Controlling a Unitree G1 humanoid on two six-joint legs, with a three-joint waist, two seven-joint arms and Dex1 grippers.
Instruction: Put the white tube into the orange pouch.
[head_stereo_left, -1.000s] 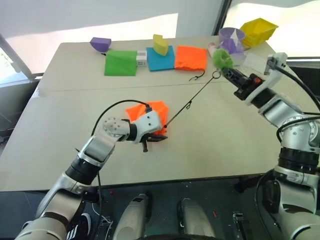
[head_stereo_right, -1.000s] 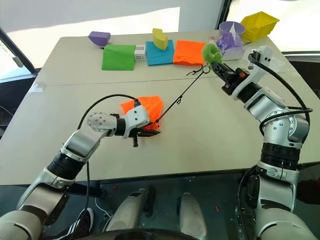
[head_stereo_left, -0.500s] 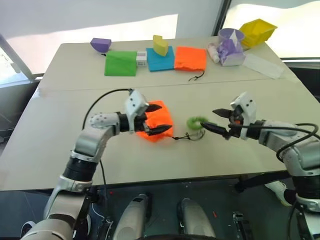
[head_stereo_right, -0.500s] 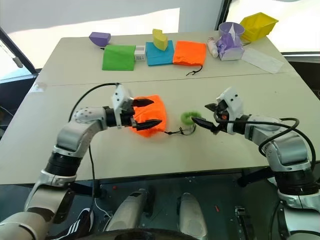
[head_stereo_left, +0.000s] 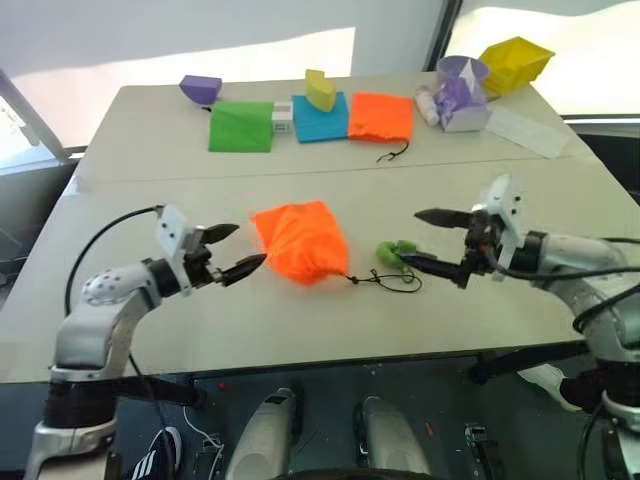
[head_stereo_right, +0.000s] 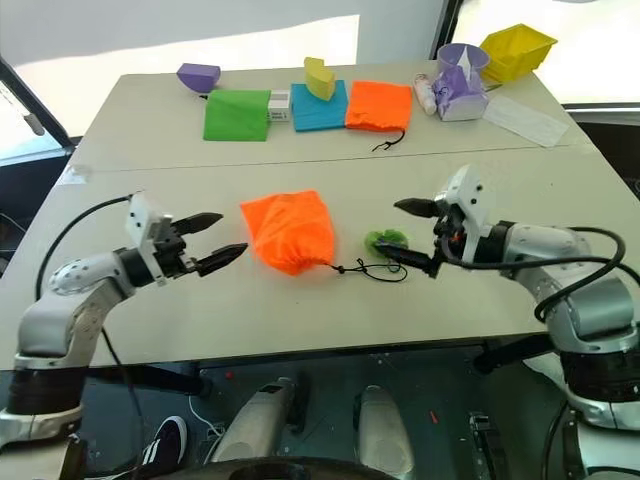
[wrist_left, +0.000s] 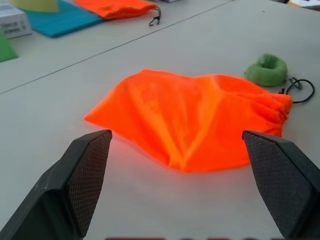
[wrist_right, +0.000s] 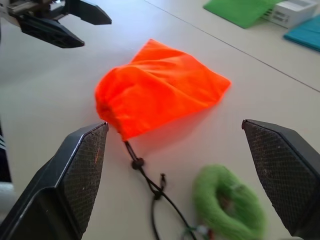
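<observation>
The orange pouch (head_stereo_left: 298, 240) lies flat in the middle of the table, its mouth drawn together. Its dark cord runs right to the green pom-pom (head_stereo_left: 393, 252), which rests on the tabletop. The white tube lies beside the purple container. My left gripper (head_stereo_left: 248, 245) hovers open just left of the pouch, apart from it and holding nothing. To the right of the pom-pom my right gripper (head_stereo_left: 413, 237) is open and empty, its lower finger close to the pom-pom. The left wrist view faces the pouch (wrist_left: 200, 117) and the pom-pom (wrist_left: 266, 70).
Along the far edge lie a purple bowl (head_stereo_left: 201, 88), a green cloth (head_stereo_left: 241, 126), a white box (head_stereo_left: 283, 115), a blue cloth (head_stereo_left: 320, 117) with a yellow piece, a second orange pouch (head_stereo_left: 381, 116), a purple container (head_stereo_left: 462, 85) and a yellow bin (head_stereo_left: 516, 62).
My right gripper let go of the pom-pom, which dropped to the table, and came down toward me. My left gripper opened off the pouch and drew away left.
</observation>
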